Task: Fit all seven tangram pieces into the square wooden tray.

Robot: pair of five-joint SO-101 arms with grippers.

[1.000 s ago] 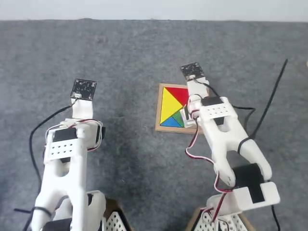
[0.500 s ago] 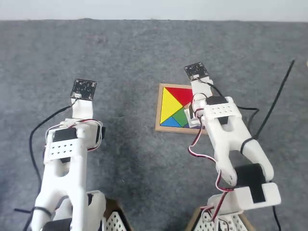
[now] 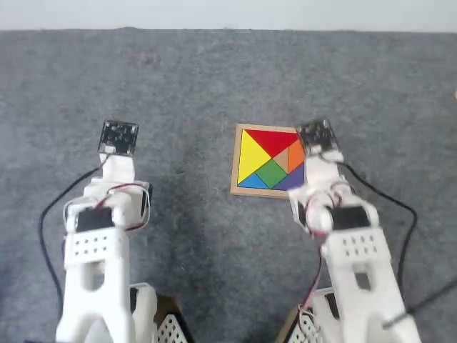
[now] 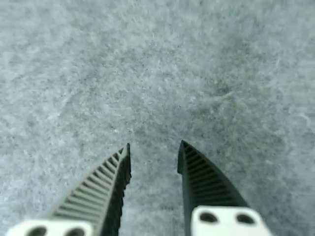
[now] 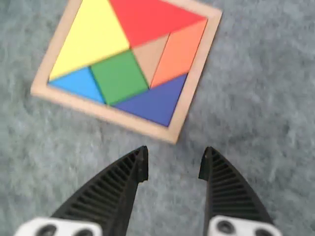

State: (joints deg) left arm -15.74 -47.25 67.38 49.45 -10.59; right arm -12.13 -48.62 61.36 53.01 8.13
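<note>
Hovering right tool agape, near tray

grey felt-like worktop lies open all round the left hand; just ahead of the right hand sits the square wooden tray, flat and filled.

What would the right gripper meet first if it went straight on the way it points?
Likely the grey mat just short of the near corner of the tray. Depth is unclear, so the right gripper could reach the rim first.
</note>
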